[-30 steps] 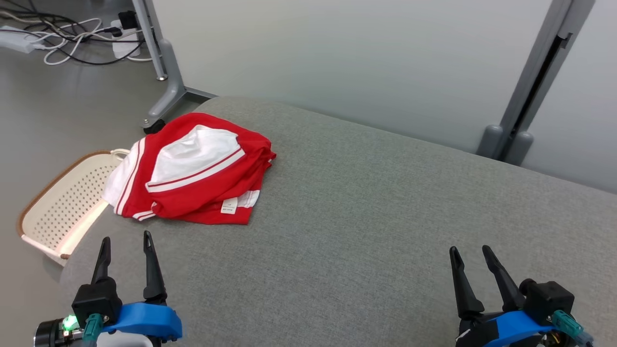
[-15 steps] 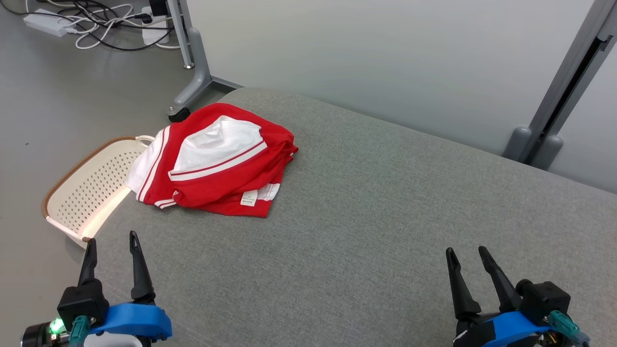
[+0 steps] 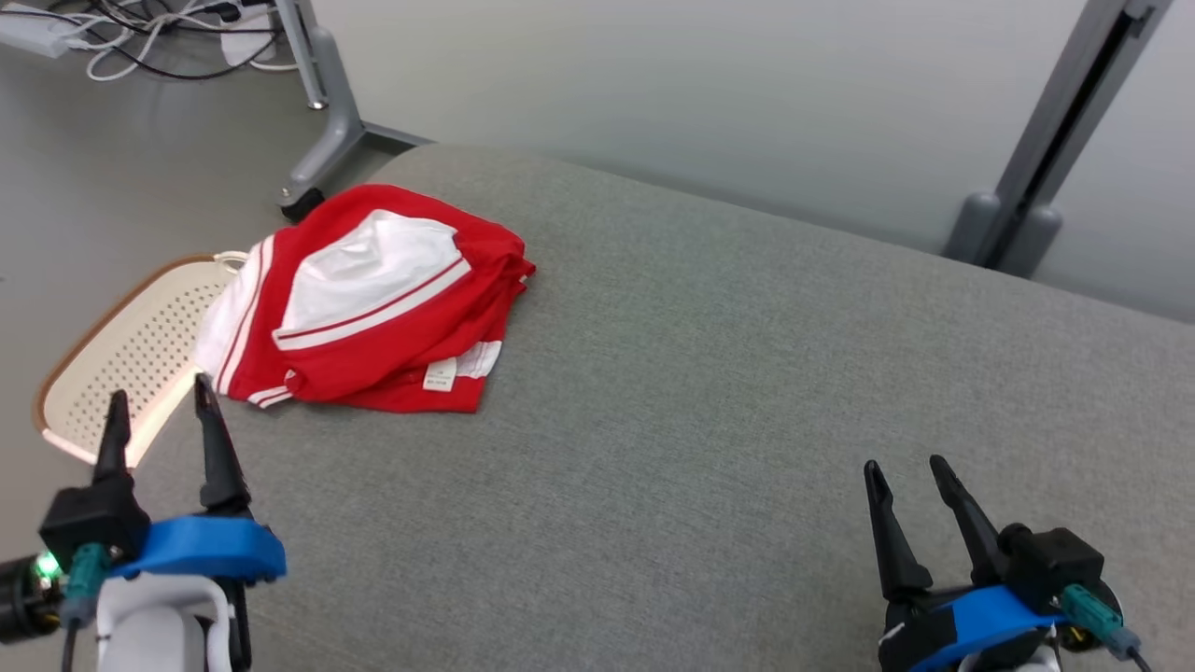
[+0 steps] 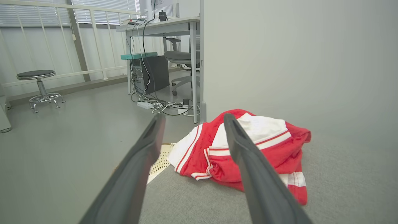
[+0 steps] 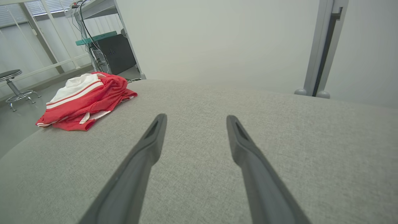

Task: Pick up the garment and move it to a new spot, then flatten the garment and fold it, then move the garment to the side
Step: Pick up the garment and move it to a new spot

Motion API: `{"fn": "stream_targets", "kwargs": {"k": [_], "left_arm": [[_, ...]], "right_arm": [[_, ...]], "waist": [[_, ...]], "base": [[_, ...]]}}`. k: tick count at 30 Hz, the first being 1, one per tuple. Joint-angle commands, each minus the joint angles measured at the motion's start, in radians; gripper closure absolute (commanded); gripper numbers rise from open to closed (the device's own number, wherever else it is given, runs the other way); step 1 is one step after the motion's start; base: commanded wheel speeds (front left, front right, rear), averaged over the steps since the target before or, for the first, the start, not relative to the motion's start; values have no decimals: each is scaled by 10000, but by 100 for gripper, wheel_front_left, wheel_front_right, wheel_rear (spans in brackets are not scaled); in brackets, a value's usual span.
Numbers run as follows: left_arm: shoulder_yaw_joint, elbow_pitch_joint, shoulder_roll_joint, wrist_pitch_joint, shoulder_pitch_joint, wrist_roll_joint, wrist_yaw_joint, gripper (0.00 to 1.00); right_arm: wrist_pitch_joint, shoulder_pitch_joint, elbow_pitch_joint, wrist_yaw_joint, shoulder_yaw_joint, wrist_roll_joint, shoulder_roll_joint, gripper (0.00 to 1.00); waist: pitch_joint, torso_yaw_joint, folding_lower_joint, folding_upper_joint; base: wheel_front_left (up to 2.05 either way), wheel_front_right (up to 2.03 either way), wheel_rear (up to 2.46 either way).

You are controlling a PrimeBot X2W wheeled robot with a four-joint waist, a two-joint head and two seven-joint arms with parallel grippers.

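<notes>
Far left: basket (image 3: 131,355) on the floor, set against the bench (image 3: 700,373) corner.

Left gripper (image 3: 159,387): jaws wide, holding nothing, poised over the bench's left edge, near the garment (image 3: 373,308) but apart from it.

Garment: red and white, bunched in several layers at the bench's far-left corner. Its white side reaches the edge above the basket.

Right gripper (image 3: 904,463): jaws wide, holding nothing, well apart from the garment.

Risks, as judged:
- A pinch on the top layer alone would lift one fold and leave the rest trailing.
- A pull toward the left could drag the heap off the edge, into the basket or onto the floor.
- The left gripper works close to the edge, so a low approach could catch the bench corner.

View differences:
- The head view shows the label (image 3: 439,375) and how the garment sits against the edge.
- The left wrist view shows the garment (image 4: 279,149) heap's height and its near hem, partly behind one finger.
- The right wrist view shows bare bench between its gripper and the garment (image 5: 84,99).
</notes>
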Motion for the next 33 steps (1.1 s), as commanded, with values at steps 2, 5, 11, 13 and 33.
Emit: {"fn": "stream_targets", "kwargs": {"k": [2,5,11,13,33], "left_arm": [[155,119,148,-28,-755,-126,-82,0],[481,312,380,-26,-1557,-283,-82,0],[947,1108,957,-29,-3198,-464,-243,0],[1071,1390,1165,-29,-3783,-504,-288,0],[773,7051,2218,99,-6971,-305,-848,0]], "right_arm": [[-37,-247,-153,4,-68,-283,-59,0],[-38,-503,-349,3,-102,-638,-61,0],[-37,-932,-1025,4,-289,-1102,-239,0],[-38,-1013,-1287,3,-370,-1183,-330,0],[247,-1241,-2925,4,-792,-1482,-782,0]], "waist": [[326,-298,0,0],[813,-784,0,0],[1863,-1756,0,0],[2214,-2055,0,0],[4298,-3183,0,0]], "base": [[0,0,0],[0,0,0],[0,0,0],[0,0,0],[0,0,0]]}}
